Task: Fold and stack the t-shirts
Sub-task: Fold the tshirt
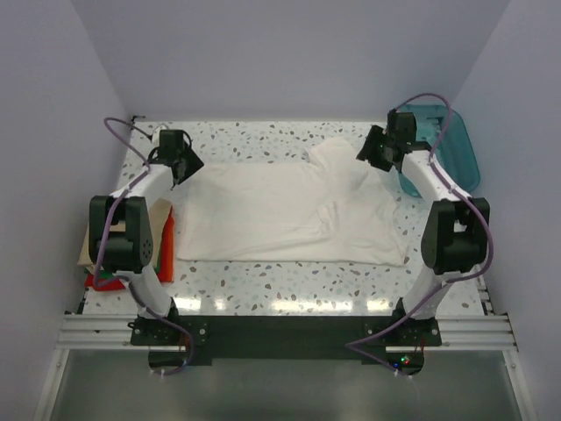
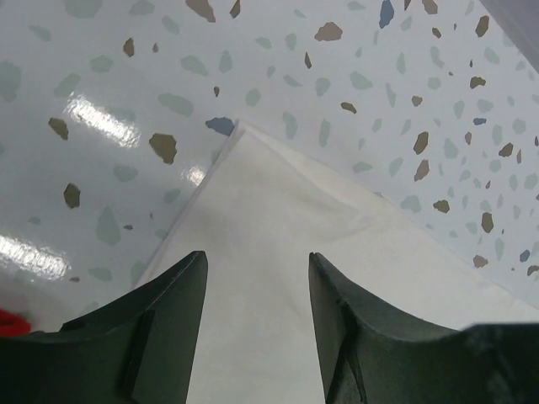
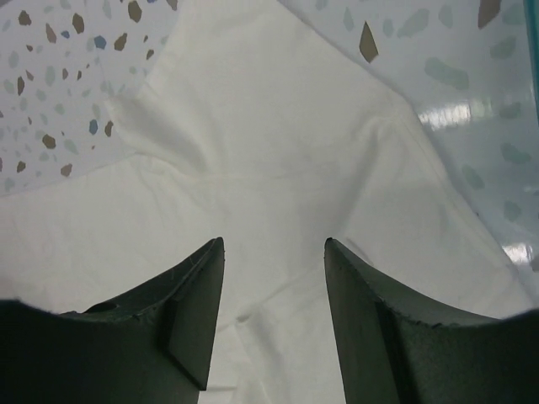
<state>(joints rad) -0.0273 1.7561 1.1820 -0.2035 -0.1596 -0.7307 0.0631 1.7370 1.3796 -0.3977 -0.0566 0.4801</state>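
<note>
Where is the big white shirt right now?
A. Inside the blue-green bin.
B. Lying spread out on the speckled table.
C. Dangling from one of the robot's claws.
B: the white t-shirt lies spread out on the table, and the left gripper and right gripper are both open above it, holding nothing.

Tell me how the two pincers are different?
The left pincer is over a flat corner of the white t-shirt; the right pincer is over its wrinkled sleeve end. The right pincer is near the teal bin; the left pincer is not. Both are open and empty.
</note>
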